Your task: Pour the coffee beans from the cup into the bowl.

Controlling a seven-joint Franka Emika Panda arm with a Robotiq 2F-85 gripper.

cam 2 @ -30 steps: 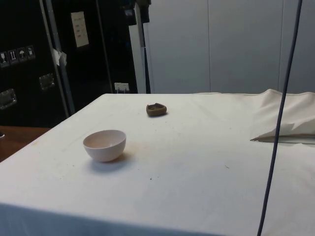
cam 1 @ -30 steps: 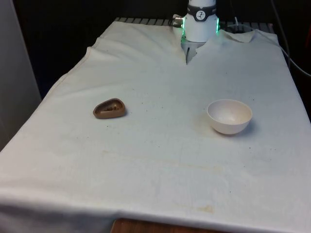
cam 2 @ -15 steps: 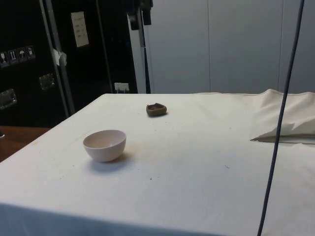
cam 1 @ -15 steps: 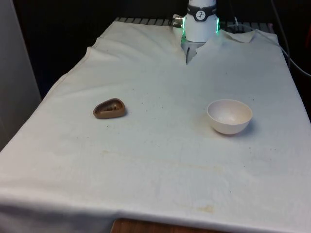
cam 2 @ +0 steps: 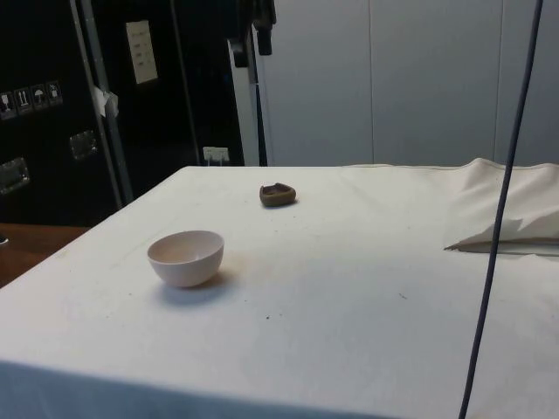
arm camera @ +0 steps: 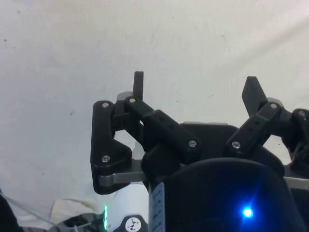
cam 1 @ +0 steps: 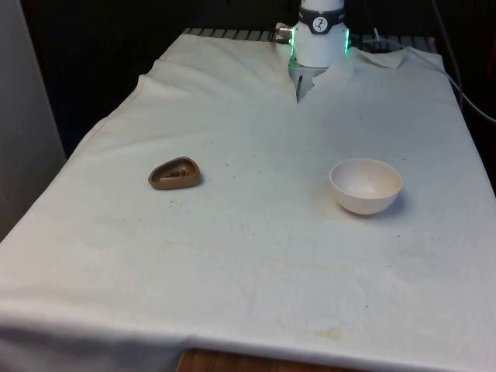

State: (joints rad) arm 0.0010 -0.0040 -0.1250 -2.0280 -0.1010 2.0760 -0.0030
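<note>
My gripper spread, empty, high up; cup left of center, bowl right, well apart, so grasp first.

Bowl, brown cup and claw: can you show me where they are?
bowl (cam 1: 366, 186): front view, on its outer wall.
brown cup (cam 1: 175, 173): front view, on its middle.
claw (arm camera: 195, 94): wrist view, midway between its open fingertips.

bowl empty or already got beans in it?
Empty. The bowl sits upright on the white cloth, and its pale inside shows no beans in the front view. The brown cup lies apart from it, untouched.
</note>
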